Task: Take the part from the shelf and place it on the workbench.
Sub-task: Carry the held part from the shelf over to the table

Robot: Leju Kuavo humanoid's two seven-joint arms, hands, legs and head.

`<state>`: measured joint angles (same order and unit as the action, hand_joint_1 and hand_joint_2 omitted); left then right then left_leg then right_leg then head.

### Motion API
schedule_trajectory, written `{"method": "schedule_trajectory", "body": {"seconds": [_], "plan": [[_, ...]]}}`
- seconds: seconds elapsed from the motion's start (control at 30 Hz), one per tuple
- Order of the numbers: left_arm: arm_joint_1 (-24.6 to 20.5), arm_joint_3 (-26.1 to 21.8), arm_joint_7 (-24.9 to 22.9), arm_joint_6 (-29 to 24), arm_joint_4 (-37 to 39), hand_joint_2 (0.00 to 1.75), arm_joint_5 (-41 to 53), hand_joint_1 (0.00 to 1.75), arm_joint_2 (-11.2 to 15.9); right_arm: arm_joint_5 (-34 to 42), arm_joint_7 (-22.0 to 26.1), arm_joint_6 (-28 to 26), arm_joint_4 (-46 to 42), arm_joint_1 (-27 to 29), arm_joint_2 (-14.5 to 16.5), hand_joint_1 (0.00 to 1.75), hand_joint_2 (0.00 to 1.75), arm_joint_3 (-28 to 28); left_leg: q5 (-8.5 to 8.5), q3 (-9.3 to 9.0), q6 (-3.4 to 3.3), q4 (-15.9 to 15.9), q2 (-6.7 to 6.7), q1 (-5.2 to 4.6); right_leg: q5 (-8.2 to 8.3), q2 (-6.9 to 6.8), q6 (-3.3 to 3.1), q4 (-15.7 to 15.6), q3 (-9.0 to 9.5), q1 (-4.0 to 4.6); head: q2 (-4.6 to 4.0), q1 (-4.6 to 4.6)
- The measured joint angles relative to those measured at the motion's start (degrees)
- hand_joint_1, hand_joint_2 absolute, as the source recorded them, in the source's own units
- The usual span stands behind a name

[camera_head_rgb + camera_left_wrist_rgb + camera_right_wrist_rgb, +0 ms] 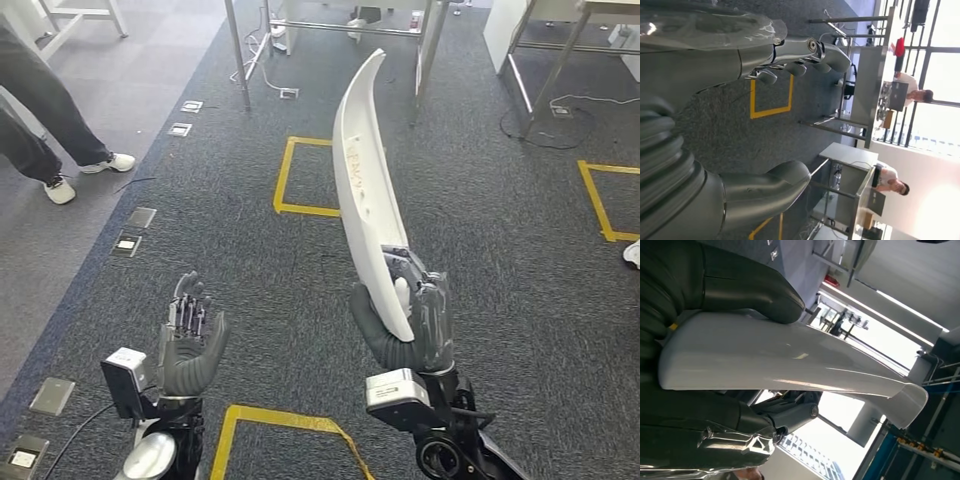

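Note:
A long curved white plastic part (362,180) stands almost upright over the carpet, its lower end gripped in my right hand (411,320). The right wrist view shows the same white part (791,365) clamped between the thumb (753,290) and the darker fingers (764,425). My left hand (189,340) is held palm up at the lower left, fingers apart, with nothing in it. In the left wrist view its thumb (760,187) and fingers (806,55) are spread over bare carpet.
Dark grey carpet with yellow taped squares (302,175) lies ahead. Metal table legs (241,60) and cables stand at the far side. A person's legs and white shoes (83,165) are at the upper left. Floor sockets (132,235) dot the carpet on the left.

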<state>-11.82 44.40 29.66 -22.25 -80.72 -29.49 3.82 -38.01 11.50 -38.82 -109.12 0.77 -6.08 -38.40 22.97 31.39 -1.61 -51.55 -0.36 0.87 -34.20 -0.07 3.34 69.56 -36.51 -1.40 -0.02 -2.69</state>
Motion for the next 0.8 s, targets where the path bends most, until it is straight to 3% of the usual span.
{"method": "schedule_trajectory", "body": {"seconds": [0.03, 0.07, 0.1, 0.17, 0.23, 0.3, 0.37, 0.4, 0.47, 0.53, 0.57, 0.63, 0.7, 0.8], "plan": [[0.08, 0.03, 0.00, 0.00, 0.00, 1.75, 0.00, 0.00, 0.01, 0.16, 0.00, 0.00, 0.07, 0.00, -0.11, 1.75, 1.75, -0.02, 0.22, -0.11, 0.19, -0.15, -0.09, 0.11, 0.80, -0.01, 0.23, 0.53, -0.81, -0.20, 0.00, -0.15], [0.12, 0.06, 0.00, 0.00, 0.00, 1.75, -0.01, 0.00, 0.01, 0.23, 0.01, 0.00, 0.12, -0.02, -0.21, 1.75, 1.75, -0.04, 0.54, -0.26, 0.49, -0.42, -0.22, 0.28, 2.77, -0.03, 0.49, -1.45, -0.36, -0.45, 0.00, -0.31], [0.13, 0.08, 0.01, 0.00, 0.00, 1.75, -0.01, 0.00, 0.01, 0.25, 0.01, 0.00, 0.15, -0.04, -0.29, 1.75, 1.75, -0.07, 0.97, -0.38, 0.89, -0.87, -0.36, 0.49, 5.42, -0.04, 0.81, -5.34, 1.03, -0.78, 0.00, -0.54], [0.12, 0.09, 0.02, 0.01, -0.01, 1.75, -0.03, 0.00, 0.03, 0.26, 0.01, 0.00, 0.24, -0.11, -0.40, 1.75, 1.75, -0.11, 1.84, -0.15, 1.80, -2.02, -0.63, 0.55, 8.39, 0.24, 1.16, -12.11, 3.78, -1.14, 0.00, -1.28], [0.09, 0.15, 0.07, 0.03, -0.10, 1.75, -0.05, 0.00, 0.07, 0.26, -0.02, 0.00, 0.34, -0.07, -0.46, 1.75, 1.75, -0.19, 2.09, 0.41, 2.54, -2.63, -0.79, 0.34, 8.26, 0.61, 0.46, -13.73, 4.39, -1.07, 0.00, -1.40], [0.06, 0.21, 0.11, 0.04, -0.21, 1.75, -0.07, 0.00, 0.10, 0.23, -0.03, 0.00, 0.37, -0.07, -0.48, 1.75, 1.75, -0.28, 2.13, 0.55, 3.02, -2.74, -0.76, 0.46, 8.19, 0.71, -0.65, -13.64, 4.37, -0.94, 0.00, -0.75], [-0.02, 0.30, 0.13, 0.04, -0.34, 1.75, -0.08, 0.00, 0.13, 0.20, -0.01, 0.00, 0.38, -0.18, -0.48, 1.75, 1.75, -0.34, 3.34, 1.62, 3.34, -5.26, -0.35, 0.61, 7.97, 0.68, -1.43, -13.76, 4.88, -0.87, 0.00, -0.09], [-0.06, 0.35, 0.14, 0.04, -0.42, 1.75, -0.08, 0.00, 0.13, 0.20, -0.01, 0.00, 0.38, -0.21, -0.48, 1.75, 1.75, -0.35, 4.56, 3.18, 3.44, -8.30, -0.14, 0.59, 7.81, 0.61, -1.78, -13.82, 5.19, -0.83, 0.00, 0.29], [-0.03, 0.42, 0.15, 0.04, -0.46, 1.75, -0.10, 0.00, 0.19, 0.19, -0.01, 0.00, 0.39, -0.22, -0.48, 1.75, 1.75, -0.38, 7.23, 8.12, 3.44, -16.71, 0.02, 0.48, 7.41, 0.49, -2.34, -13.83, 5.57, -0.54, 0.00, 1.16], [0.08, 0.49, 0.14, 0.05, -0.46, 1.75, -0.14, 0.00, 0.34, 0.18, -0.01, 0.00, 0.44, -0.21, -0.48, 1.75, 1.75, -0.40, 7.23, 11.58, 3.09, -21.07, 0.01, 0.40, 6.97, 0.51, -2.76, -13.83, 6.09, -0.13, 0.00, 1.67], [0.10, 0.52, 0.14, 0.05, -0.46, 1.75, -0.15, 0.00, 0.42, 0.18, -0.01, 0.00, 0.45, -0.21, -0.48, 1.75, 1.75, -0.41, 5.61, 11.61, 2.69, -19.84, 0.01, 0.27, 6.70, 0.57, -2.88, -13.83, 6.49, 0.07, 0.00, 1.82], [0.06, 0.56, 0.16, 0.07, -0.46, 1.75, -0.18, 0.00, 0.47, 0.16, 0.01, 0.00, 0.46, -0.20, -0.48, 1.75, 1.75, -0.42, 0.82, 8.78, 1.40, -12.03, -0.01, -0.28, 6.07, 0.73, -2.91, -13.87, 7.38, 0.35, 0.00, 2.04], [0.02, 0.60, 0.20, 0.07, -0.48, 1.75, -0.21, 0.00, 0.48, 0.14, 0.02, 0.00, 0.46, -0.19, -0.48, 1.75, 1.75, -0.42, -1.65, 5.97, 0.43, -5.51, 0.04, -0.91, 5.46, 0.86, -2.63, -13.87, 7.78, 0.58, 0.00, 2.08], [0.01, 0.62, 0.24, 0.04, -0.52, 1.75, -0.28, 0.00, 0.52, 0.14, 0.03, 0.00, 0.48, -0.13, -0.48, 1.75, 1.75, -0.47, -1.53, 5.16, 1.63, -3.84, -0.11, -1.04, 5.03, 0.74, -2.37, -13.81, 7.81, 0.59, 0.00, 1.91]]}}
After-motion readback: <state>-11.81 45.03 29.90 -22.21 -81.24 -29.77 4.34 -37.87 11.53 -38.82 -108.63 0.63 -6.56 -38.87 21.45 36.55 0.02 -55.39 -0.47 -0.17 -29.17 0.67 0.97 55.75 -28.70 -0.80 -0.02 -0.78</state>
